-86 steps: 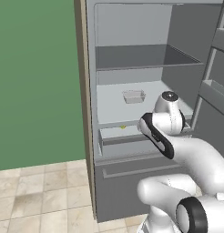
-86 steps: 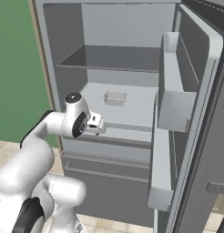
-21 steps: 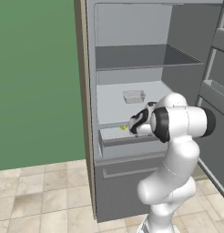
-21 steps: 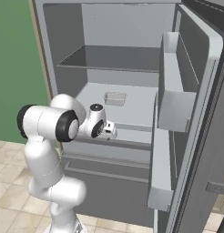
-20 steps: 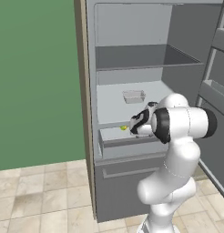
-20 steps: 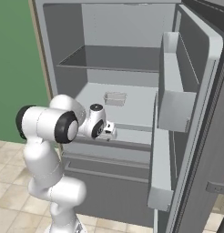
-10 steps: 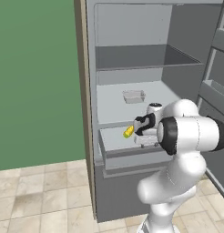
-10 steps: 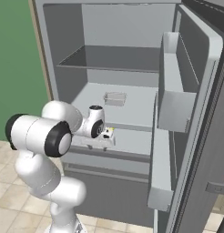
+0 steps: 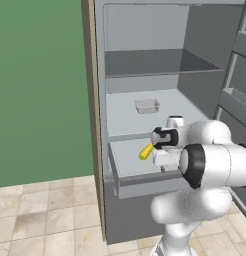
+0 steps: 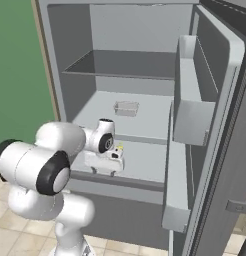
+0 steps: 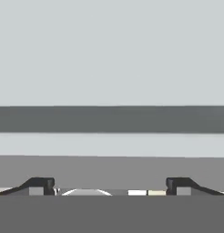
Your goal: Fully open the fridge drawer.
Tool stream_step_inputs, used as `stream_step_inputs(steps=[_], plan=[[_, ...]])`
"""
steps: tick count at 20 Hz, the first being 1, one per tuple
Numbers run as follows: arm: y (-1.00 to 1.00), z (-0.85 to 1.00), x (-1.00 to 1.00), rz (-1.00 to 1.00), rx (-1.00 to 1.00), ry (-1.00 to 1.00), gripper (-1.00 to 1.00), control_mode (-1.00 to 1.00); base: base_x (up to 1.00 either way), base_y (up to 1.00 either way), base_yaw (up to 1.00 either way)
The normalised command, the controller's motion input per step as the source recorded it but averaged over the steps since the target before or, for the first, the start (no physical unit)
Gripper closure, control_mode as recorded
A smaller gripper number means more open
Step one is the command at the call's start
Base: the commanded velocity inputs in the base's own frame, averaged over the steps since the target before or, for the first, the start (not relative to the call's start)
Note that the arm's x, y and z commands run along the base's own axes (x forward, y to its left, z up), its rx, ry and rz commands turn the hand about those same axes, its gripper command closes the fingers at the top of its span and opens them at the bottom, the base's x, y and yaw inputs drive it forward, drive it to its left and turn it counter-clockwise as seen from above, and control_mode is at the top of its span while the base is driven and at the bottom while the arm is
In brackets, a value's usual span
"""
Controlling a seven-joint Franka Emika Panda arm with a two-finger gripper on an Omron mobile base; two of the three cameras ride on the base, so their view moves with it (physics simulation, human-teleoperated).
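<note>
The gripper (image 11: 110,185) has its jaws spread wide, the two dark fingertips (image 11: 40,184) standing far apart with nothing between them. Straight ahead of the jaws runs a dark grey horizontal band across a light grey surface; whether this is the drawer's groove handle cannot be told from so close. In the base views the gripper (image 10: 104,168) points down over the front part of the drawer (image 9: 145,177), which stands pulled partway out of the fridge (image 9: 145,60), its front wall just below and in front of the hand. Whether the fingertips touch the drawer cannot be told, since the hand's white body hides them. Just beside the hand, on its left in the left base view, a small yellow object (image 9: 145,152) lies inside the drawer on its floor; the same yellow thing (image 10: 119,147) peeks out just behind the hand in the right base view. Farther behind and above the jaws, a small clear tray (image 9: 147,105) sits on the shelf over the drawer. Well to the right of the jaws the fridge door (image 10: 215,125) stands open, with grey bins (image 10: 191,107) on its inner side. Below the drawer lies the flat grey lower panel (image 9: 130,220).
</note>
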Motion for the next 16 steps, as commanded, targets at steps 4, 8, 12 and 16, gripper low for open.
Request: stream_step_inputs(steps=[4,8,12,16], plan=[[0.0,0.96,-1.0,0.0,0.19,-0.36,-1.0,-1.0,0.0,0.0,0.0],[0.01,1.0,-0.97,0.0,0.18,-0.46,-1.0,-1.0,0.0,0.0,0.0],[0.03,1.0,-0.98,0.0,0.15,-0.49,-1.0,-1.0,0.0,0.0,0.0],[0.02,1.0,-1.0,0.0,0.08,-0.57,-1.0,-1.0,0.0,0.0,0.0]])
